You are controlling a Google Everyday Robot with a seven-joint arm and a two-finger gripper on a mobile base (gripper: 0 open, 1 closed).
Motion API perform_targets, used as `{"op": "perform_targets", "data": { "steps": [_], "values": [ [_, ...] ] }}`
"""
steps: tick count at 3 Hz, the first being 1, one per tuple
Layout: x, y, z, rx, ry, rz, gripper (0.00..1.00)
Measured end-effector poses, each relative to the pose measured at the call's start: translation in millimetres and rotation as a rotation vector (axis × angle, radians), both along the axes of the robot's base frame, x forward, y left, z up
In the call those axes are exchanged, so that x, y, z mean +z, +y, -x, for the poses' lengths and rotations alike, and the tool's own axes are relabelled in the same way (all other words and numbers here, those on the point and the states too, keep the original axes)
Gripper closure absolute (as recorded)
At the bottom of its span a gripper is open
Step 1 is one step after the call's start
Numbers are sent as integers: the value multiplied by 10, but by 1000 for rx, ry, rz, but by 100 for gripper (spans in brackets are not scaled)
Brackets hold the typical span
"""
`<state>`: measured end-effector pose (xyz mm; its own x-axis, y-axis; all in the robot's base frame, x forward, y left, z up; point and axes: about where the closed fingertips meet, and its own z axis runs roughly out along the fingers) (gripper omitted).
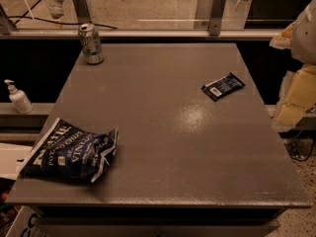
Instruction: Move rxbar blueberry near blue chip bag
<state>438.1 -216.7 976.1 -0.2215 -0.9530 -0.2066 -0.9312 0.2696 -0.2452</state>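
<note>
Well apart from blue chip bag (69, 153), rxbar blueberry (223, 86) lies flat; claw seen, open.

The rxbar blueberry (223, 86) lies far right on the desk (163, 137), blue chip bag (71, 152) near left, gripper (302, 31) at the right edge.

The wide grey table top (163, 132) is matt and finely scratched, with a dull sheen right of centre. At lower left, the large dark blue chip bag (69, 152) with white lettering is crinkled, glossy plastic film. At mid right, the small flat navy rxbar blueberry (223, 86) has a smooth, faintly shiny wrapper. The green-and-silver drink can (91, 44) at upper left is bright metal. The white pump bottle (18, 98) at the left edge is smooth plastic. At the right edge, the gripper (296, 102) looks like pale yellowish matt plastic.
</note>
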Motion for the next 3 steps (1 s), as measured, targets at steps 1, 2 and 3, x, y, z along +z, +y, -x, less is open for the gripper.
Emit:
{"op": "perform_targets", "data": {
  "steps": [1, 2, 3],
  "values": [
    [0, 0, 0, 0, 0, 0, 0],
    [-19, -9, -24, 2, 2, 0, 0],
    [-200, -86, -237, 6, -17, -15, 0]
  ]
}}
